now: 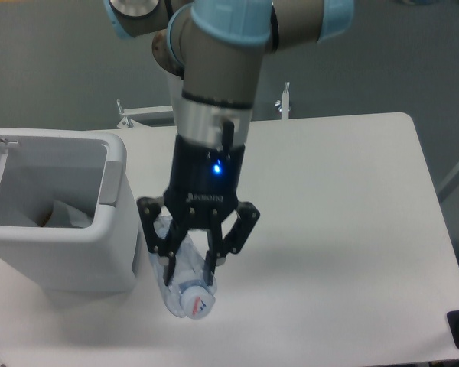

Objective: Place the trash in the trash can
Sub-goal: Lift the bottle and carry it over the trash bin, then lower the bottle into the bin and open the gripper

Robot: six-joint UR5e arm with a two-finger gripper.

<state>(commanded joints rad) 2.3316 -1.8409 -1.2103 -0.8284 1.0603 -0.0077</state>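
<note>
The black two-finger tool (pixel 190 269) grips a clear bluish plastic water bottle (pixel 185 287) between its closed fingers, cap end nearest the camera, over the white counter (pixel 344 229). Beside the tool stands the light-grey rectangular plastic trash can (pixel 57 210), lid open.

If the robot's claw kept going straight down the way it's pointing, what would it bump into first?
The gripper points down and is already clamped on the clear bluish plastic water bottle. Going straight on, the bottle would probably press into the white table below; it is now high above the table.
</note>
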